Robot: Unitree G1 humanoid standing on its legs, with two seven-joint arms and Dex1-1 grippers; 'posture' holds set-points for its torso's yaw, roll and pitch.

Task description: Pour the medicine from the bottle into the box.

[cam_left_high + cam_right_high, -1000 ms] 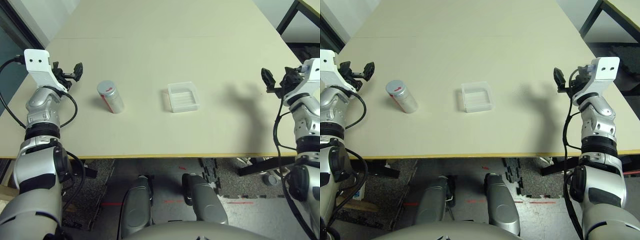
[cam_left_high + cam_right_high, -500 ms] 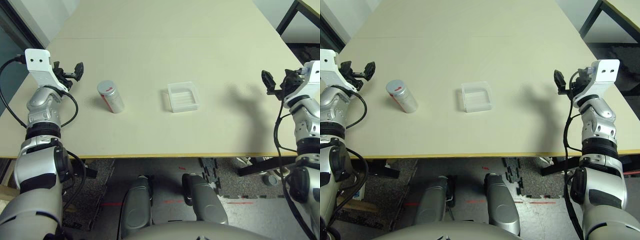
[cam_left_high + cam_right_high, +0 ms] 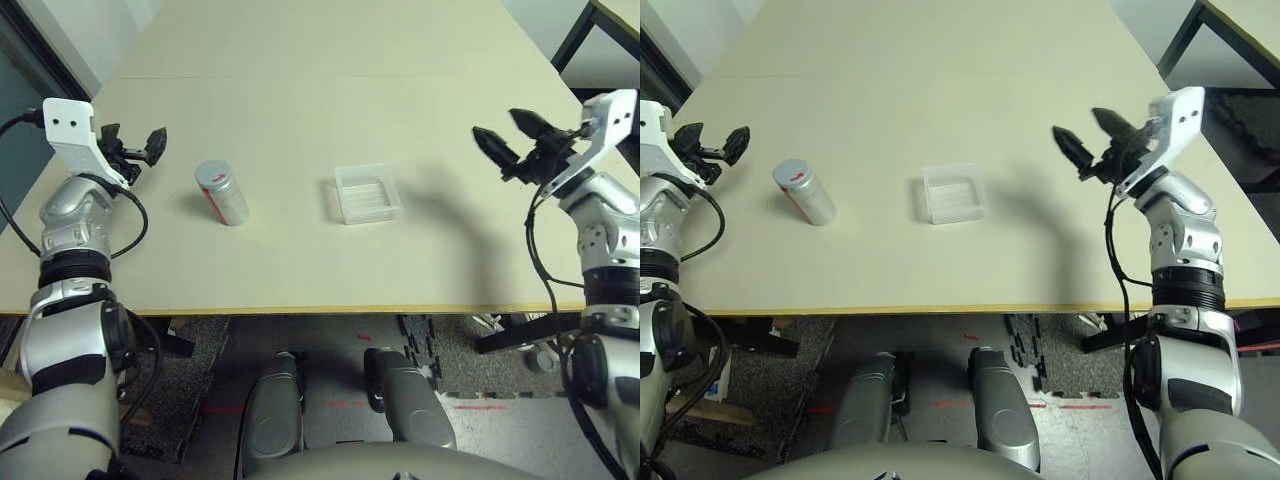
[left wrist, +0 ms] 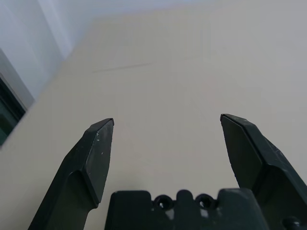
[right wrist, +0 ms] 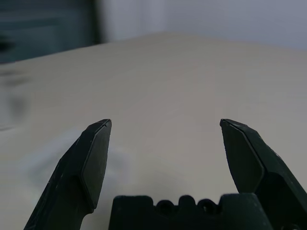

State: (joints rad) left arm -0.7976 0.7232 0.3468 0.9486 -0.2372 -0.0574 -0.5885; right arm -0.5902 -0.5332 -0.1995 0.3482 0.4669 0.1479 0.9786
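Hovering over the left edge of the surface (image 3: 290, 270), the left gripper (image 4: 167, 120) is holding its two black fingers wide open, with nothing between them. Its silver forearm (image 3: 75, 330) is reaching up from the near left, and a black cable is looping beside it.

Just to the right of that gripper, the bottle (image 3: 222, 193) is standing on the surface, a small silvery-grey cylinder with a red-marked label and a red mark on its round top. It is touching neither gripper.

Farther right, near the middle from side to side, the box (image 3: 367, 194) is lying flat on the surface, a shallow, square tray of clear plastic with its open side facing up. It is sitting well apart from the bottle.

Over the right part of the surface, the right gripper (image 5: 166, 122) is also keeping its black fingers spread and empty, angling toward the far left. It is casting a soft shadow (image 3: 465, 225) that is stretching beside the box.
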